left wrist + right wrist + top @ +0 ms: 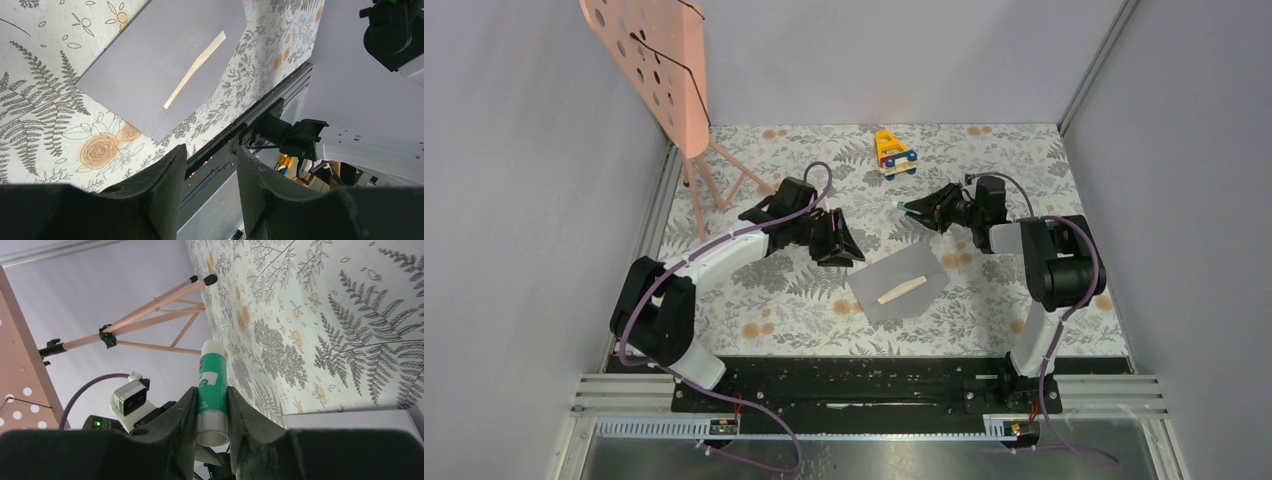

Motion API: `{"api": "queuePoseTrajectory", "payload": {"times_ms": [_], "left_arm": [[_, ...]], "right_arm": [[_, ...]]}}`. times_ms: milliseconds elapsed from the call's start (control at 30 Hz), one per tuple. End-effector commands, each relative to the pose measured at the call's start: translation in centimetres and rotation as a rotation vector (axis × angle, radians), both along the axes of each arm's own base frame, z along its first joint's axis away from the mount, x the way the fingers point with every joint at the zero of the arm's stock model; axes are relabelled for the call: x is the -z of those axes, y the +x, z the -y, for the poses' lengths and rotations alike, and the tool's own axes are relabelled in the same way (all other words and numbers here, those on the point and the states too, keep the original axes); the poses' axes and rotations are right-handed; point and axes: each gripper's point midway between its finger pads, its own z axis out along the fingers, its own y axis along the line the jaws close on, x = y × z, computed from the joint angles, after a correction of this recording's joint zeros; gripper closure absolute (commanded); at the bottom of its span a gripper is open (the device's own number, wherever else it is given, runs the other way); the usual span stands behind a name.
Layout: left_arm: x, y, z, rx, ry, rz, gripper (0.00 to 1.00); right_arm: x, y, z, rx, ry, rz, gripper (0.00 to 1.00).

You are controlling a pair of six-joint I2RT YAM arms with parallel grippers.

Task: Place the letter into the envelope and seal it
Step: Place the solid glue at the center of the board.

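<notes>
Right claw [212, 394] tight around green-labelled glue stick [212, 371], print unreadable; left claw [209, 152] partly open, empty, near envelope [145, 65].

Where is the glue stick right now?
In the right wrist view, the glue stick is clamped in the right gripper, above the table, just beyond the envelope.

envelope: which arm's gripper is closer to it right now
Left. The left gripper hangs just off the far-left corner of the envelope; the right gripper, jaws shut on a glue stick, sits farther away beyond its far edge.
</notes>
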Motion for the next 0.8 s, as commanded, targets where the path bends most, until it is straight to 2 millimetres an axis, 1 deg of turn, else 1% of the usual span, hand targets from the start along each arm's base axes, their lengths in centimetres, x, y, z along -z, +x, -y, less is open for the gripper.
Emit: {"api": "queuePoseTrajectory", "payload": {"times_ms": [0,33,167,200,267,400,500,767], "left_arm": [[-1.4,-0.1,0.1,0.016,-0.026,0.045,0.57],[-1.3,-0.1,0.0,0.013,-0.023,0.043,0.57],[-0.9,-0.3,-0.2,0.009,-0.014,0.034,0.57],[-0.8,-0.3,-0.3,0.009,-0.012,0.034,0.57],[-0.7,-0.4,-0.3,0.007,-0.007,0.033,0.57],[-0.5,-0.4,-0.4,0.003,-0.002,0.029,0.57],[-0.5,-0.3,-0.4,0.001,0.001,0.029,0.57],[-0.6,-0.4,-0.7,-0.001,0.012,0.039,0.56]], "right_arm": [[-2.3,1.3,-0.4,-0.018,0.082,0.070,1.00],[-1.5,1.4,-0.3,-0.011,0.062,0.045,1.00],[0.5,1.9,-0.1,-0.007,0.011,-0.004,1.00],[1.3,1.7,0.0,-0.004,-0.014,-0.039,1.00],[2.2,1.6,0.4,0.009,-0.062,-0.066,1.00],[5.1,0.8,1.4,0.046,-0.154,-0.174,1.00],[5.8,0.7,1.5,0.060,-0.151,-0.193,1.00],[5.6,1.3,0.8,0.050,-0.073,-0.179,1.00]]}}
